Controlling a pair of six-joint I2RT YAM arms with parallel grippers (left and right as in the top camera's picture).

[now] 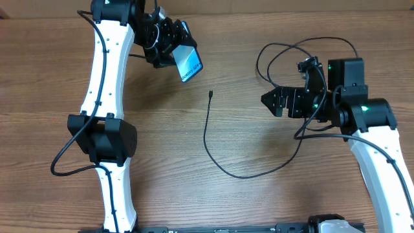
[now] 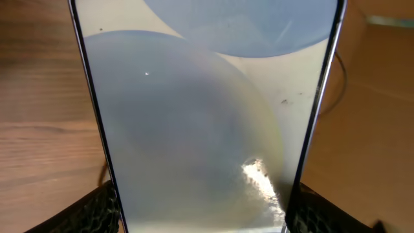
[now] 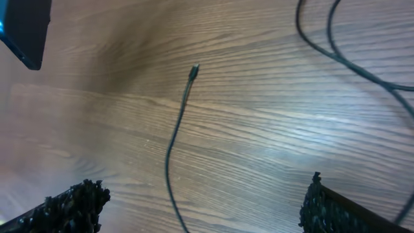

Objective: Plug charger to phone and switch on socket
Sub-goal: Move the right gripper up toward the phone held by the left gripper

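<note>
Desk [image 1: 162,162]: brown wood-grain top, carrying both arms and the cable.

Phone [image 1: 188,61]: slim rectangular smartphone with black edges and a light blue screen, held above the far side of the desk, just left of centre. It is tilted, with one end pointing near and right. In the left wrist view the screen [image 2: 194,116] fills about the middle half of the picture, pale grey-blue with a bright glare patch low down.

Left claw [image 1: 169,45]: pinching the phone around its middle. Its black textured fingers [image 2: 97,208] press against the phone's two long edges.

Charger [image 1: 205,133]: long thin black cable lying loose on the desk, middle of the scene. It curves near and then right toward the right arm, where I cannot follow it.

Connector tip [image 1: 211,95]: small and black, resting on the wood, near the phone but apart from it. It also shows in the right wrist view [image 3: 193,70].

Right claw [image 1: 278,101]: spread wide with nothing between the fingers [image 3: 71,204]. It is above the desk to the right of the connector tip and well apart from it.
</note>
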